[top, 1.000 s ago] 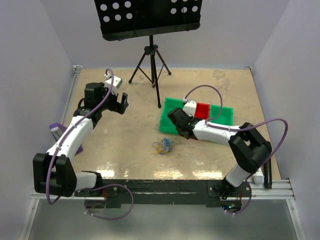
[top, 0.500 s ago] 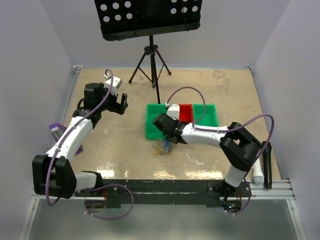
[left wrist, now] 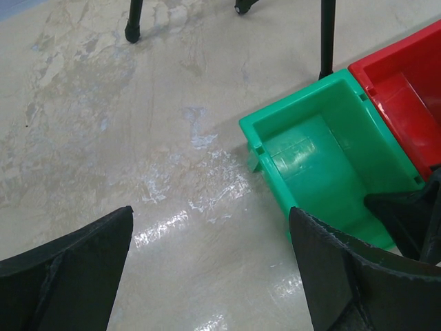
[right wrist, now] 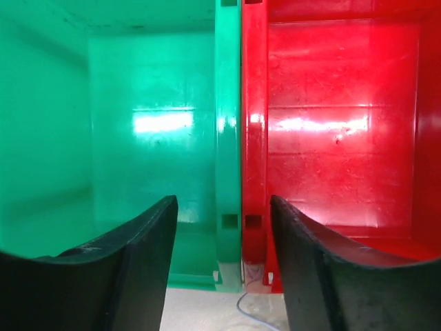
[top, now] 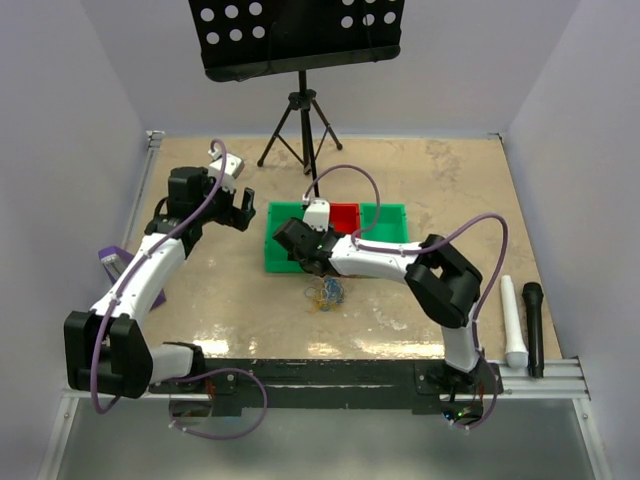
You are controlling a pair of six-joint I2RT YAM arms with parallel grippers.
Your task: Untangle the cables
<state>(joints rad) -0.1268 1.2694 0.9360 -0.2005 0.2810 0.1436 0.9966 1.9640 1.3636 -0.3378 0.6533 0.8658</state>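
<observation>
The cables are a small clump of thin blue, yellow and white strands lying on the table. It sits just nearer than my right gripper. In the right wrist view that gripper is open, its fingers either side of the joined walls of a green bin and a red bin. One thin pale strand shows on the table below. My left gripper is open and empty above bare table at the far left, also shown in the left wrist view.
The row of green and red bins stands behind the clump; its left end shows in the left wrist view. A music stand tripod is at the back. A black microphone and a white cylinder lie at the right edge.
My right gripper has swept to the left, and the row of bins has moved left with it. The clump and my left arm have stayed put.
</observation>
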